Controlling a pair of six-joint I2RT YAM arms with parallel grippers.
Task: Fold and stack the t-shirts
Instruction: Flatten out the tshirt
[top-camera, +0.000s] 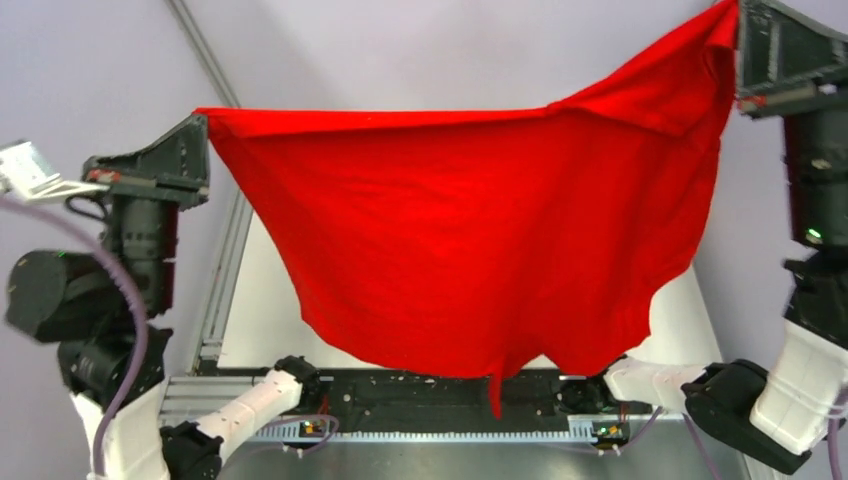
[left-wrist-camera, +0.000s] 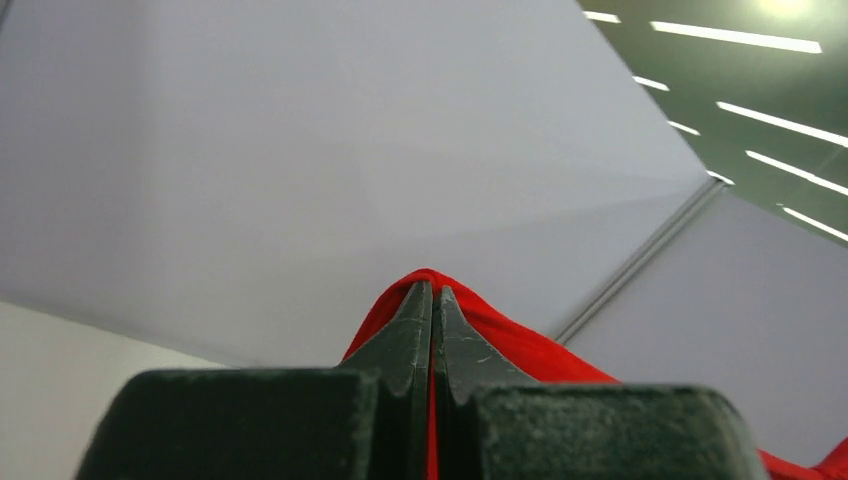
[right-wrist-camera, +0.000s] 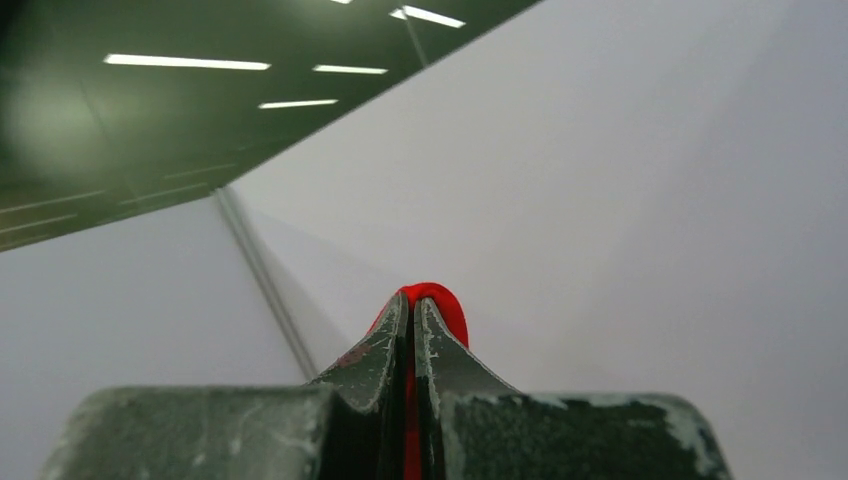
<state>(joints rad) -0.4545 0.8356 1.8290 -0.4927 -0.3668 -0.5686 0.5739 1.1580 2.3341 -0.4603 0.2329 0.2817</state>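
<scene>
A bright red t-shirt (top-camera: 470, 240) hangs spread wide in the air between both arms, high above the table. My left gripper (top-camera: 203, 118) is shut on its left corner; in the left wrist view the gripper (left-wrist-camera: 432, 292) pinches red cloth (left-wrist-camera: 520, 340) that bulges past the tips. My right gripper (top-camera: 737, 12) is shut on the right corner, held higher than the left; the right wrist view shows this gripper (right-wrist-camera: 412, 302) with a red fold (right-wrist-camera: 440, 300) squeezed between the fingers. The shirt's lower edge droops to a point (top-camera: 494, 395) near the arm bases. Other t-shirts are hidden.
The white table (top-camera: 255, 320) shows only at both sides under the cloth. An aluminium rail (top-camera: 225, 270) runs along its left edge. Pale walls surround the space, and ceiling lights (left-wrist-camera: 735, 38) appear in both wrist views.
</scene>
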